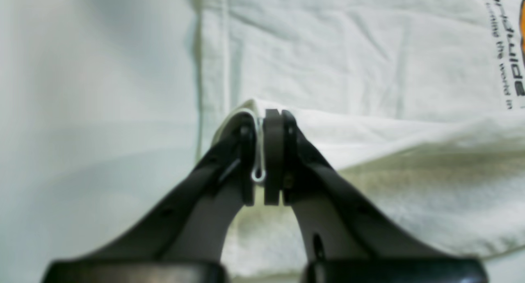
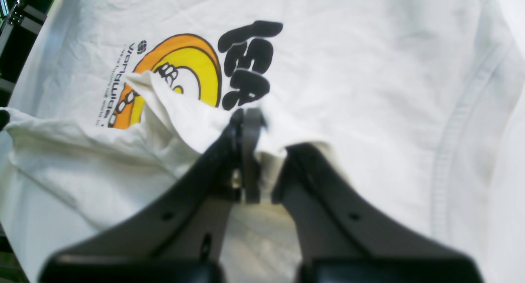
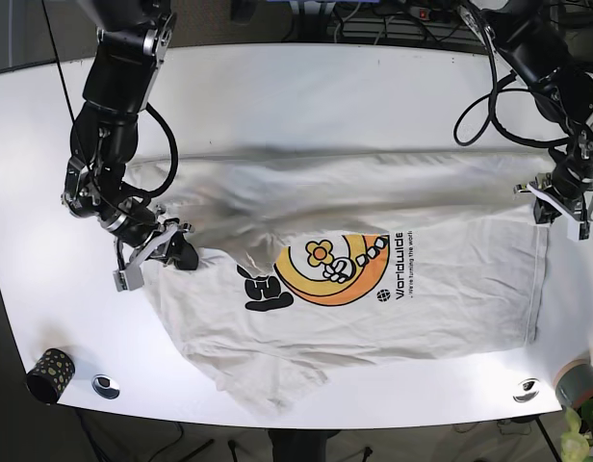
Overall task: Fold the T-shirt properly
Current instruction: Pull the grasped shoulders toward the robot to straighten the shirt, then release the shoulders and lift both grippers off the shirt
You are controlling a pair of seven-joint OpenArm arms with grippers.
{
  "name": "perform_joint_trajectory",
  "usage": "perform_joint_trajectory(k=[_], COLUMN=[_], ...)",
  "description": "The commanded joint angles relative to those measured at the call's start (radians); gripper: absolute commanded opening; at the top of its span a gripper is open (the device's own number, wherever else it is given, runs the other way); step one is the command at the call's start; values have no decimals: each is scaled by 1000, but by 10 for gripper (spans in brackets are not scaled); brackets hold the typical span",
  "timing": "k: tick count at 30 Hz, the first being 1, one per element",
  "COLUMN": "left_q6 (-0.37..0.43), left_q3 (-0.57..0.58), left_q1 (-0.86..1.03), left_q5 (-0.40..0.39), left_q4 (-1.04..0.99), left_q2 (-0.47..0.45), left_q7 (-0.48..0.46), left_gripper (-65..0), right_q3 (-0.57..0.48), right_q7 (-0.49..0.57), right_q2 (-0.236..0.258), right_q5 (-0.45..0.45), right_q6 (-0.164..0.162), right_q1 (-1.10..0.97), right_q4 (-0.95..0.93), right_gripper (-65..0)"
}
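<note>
T-shirt count: 1 white T-shirt (image 3: 373, 260) is seen, spread on the white table (image 3: 306, 87), with an orange and yellow print (image 3: 333, 269) and black lettering facing up.
T-shirt position: it is laid across the middle of the table; its far edge is lifted and drawn into a fold toward the print.
Grippers: 2 are counted.
Left gripper (image 1: 268, 151): it is clenched on a folded edge of the T-shirt; cloth is seen pinched between the pads in the left wrist view.
Right gripper (image 2: 246, 151): it is clamped on a bunched fold of the T-shirt, just beside the print.
Other things: 1 dark patterned cup (image 3: 49, 373) is stood at the near corner of the table beyond the T-shirt; 1 grey pot with a plant is seen at the opposite near corner; 2 round metal discs (image 3: 106, 386) are set near the table's near edge.
Obstruction: part of the print is covered by the lifted fold.
Arm pose: both arms are reached down from the far side of the table, 1 to each end of the T-shirt.
</note>
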Motion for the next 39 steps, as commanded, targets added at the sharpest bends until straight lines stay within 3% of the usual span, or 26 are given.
perform_joint_trajectory(k=[1,7,9,13,15,18,20,25,31,39], left_q6=[-1,-1,-1,-1,-1,-1,-1,-1,-1,-1], left_q3=[19,44,44,76,103,119,120,120,119,114], left_q1=[-35,-54,-55,-62,-71,-89,-89,-81,12,158], left_q5=[-15,-15,-14,-3,-3,0,0,-1,-8,-9], left_q4=[-21,-76,-82,-134,-165,-190,-193,-191,-190,-58], left_q2=[-40,-60,-60,-86,-101,-107,-127,-156,-195,-188], left_q7=[-29,-52,-75,-109,-128,-146,-146,-152,-154,-187], left_gripper=[-631,-628,-622,-471,-332,-210,-210,-246,-246,-247], right_q3=[4,1,-7,-43,-43,-43,-45,-45,-39,56], right_q7=[27,81,98,133,152,161,161,158,158,156], right_q2=[11,12,12,22,23,54,74,150,221,232], right_q5=[1,-3,-3,-3,-3,-3,-3,4,-2,-3], right_q6=[12,6,4,-13,-54,-93,-108,-108,-109,-109], right_q1=[42,53,53,53,53,51,48,4,-165,-352], right_q4=[-8,-56,-65,-87,-84,-82,-82,-77,90,194], right_gripper=[-650,-650,-621,-379,-236,-140,-133,-133,-133,-133])
